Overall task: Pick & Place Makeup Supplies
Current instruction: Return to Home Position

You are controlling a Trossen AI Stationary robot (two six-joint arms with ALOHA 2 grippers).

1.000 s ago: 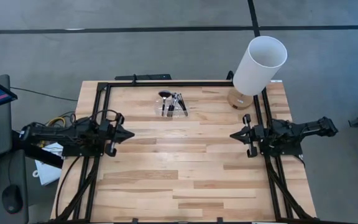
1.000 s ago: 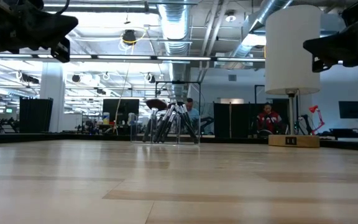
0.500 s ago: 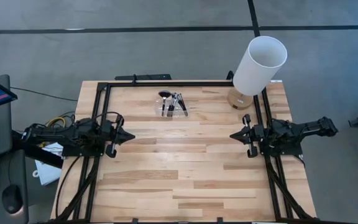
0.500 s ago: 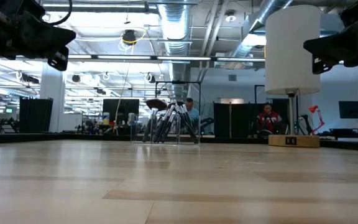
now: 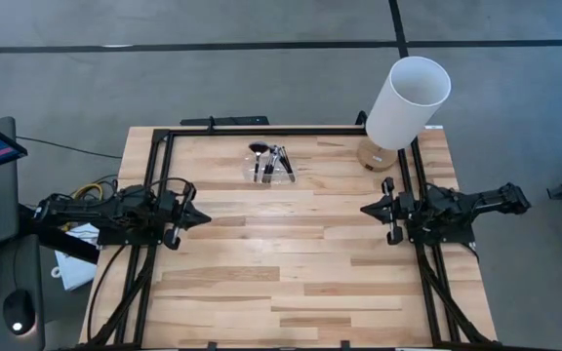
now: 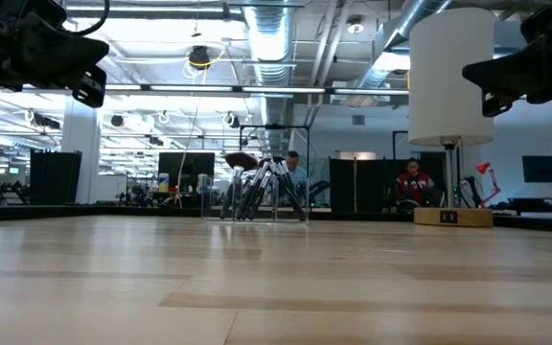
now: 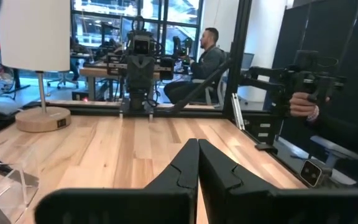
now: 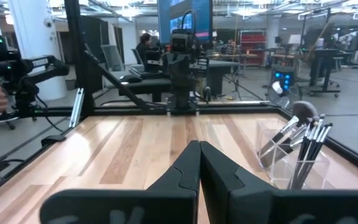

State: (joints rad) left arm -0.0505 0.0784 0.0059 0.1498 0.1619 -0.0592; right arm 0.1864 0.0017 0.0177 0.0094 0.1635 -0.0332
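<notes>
Several slim black-handled makeup brushes [image 5: 269, 162] stand bristles-up in a small clear holder near the table's far edge, and one of them has a wide fluffy head. The same brushes [image 6: 261, 186] appear in the low view, and the right wrist view shows the brushes [image 8: 303, 144] off to one side. My left gripper [image 5: 206, 216] hovers shut above the table's left side, pointing right. My right gripper [image 5: 364, 210] hovers shut above the right side, pointing left. Both fingertip pairs, left [image 7: 197, 143] and right [image 8: 199, 144], meet with no gap and hold nothing.
A tall white cylinder [image 5: 408, 101] stands on a round wooden base [image 5: 377, 156] at the far right corner. A black frame rail [image 5: 261, 132] runs round the table. Bare wood lies between the grippers and toward the near edge. People [image 7: 207, 59] sit in the room beyond.
My left gripper has drifted a little toward the table's near edge and sunk slightly, still shut. The brushes and the holder have not moved.
</notes>
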